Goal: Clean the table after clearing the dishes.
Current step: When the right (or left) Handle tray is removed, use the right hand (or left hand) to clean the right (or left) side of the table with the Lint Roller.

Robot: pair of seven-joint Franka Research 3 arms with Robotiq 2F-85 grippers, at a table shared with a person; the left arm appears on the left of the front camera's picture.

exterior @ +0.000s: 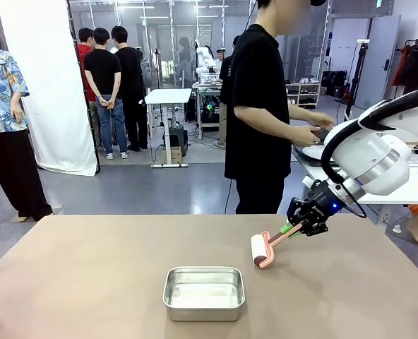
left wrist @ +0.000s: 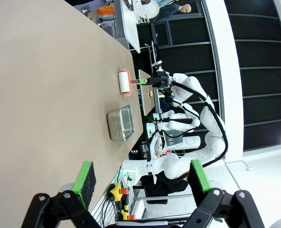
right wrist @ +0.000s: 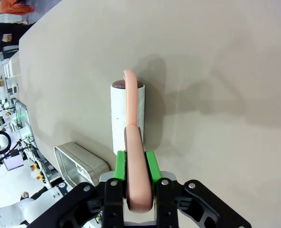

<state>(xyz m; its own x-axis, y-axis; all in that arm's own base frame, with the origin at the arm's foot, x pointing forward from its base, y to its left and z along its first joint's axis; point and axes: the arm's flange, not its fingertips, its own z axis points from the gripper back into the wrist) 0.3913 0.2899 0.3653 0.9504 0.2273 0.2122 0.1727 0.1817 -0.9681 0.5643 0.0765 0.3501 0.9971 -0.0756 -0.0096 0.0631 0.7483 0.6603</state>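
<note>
The right gripper [exterior: 299, 224] is clamped on the pink handle of a lint roller [exterior: 266, 247], its green pads [right wrist: 121, 164] pressed against both sides of the handle in the right wrist view. The roller's white drum [right wrist: 126, 116] sits low on the table [exterior: 75, 282], right of centre — whether it actually touches the taupe top cannot be told for sure, though a shadow falls just beside it. Near the table's middle, closer to the robot's edge, stands a shiny steel rectangular pan [exterior: 204, 292], well apart from the roller.

The left gripper [left wrist: 143, 180] hangs beyond the table's edge with its jaws spread wide and nothing between them; its view looks along the table [left wrist: 45, 95] toward the pan [left wrist: 121, 123] and the roller [left wrist: 125, 82].

At the far side a person in a black T-shirt [exterior: 255, 106] stands turned toward a white side table [exterior: 414, 189] — the hands hold a small dark object over a dark tray [exterior: 309, 152] with a white plate [exterior: 315, 150] there.
</note>
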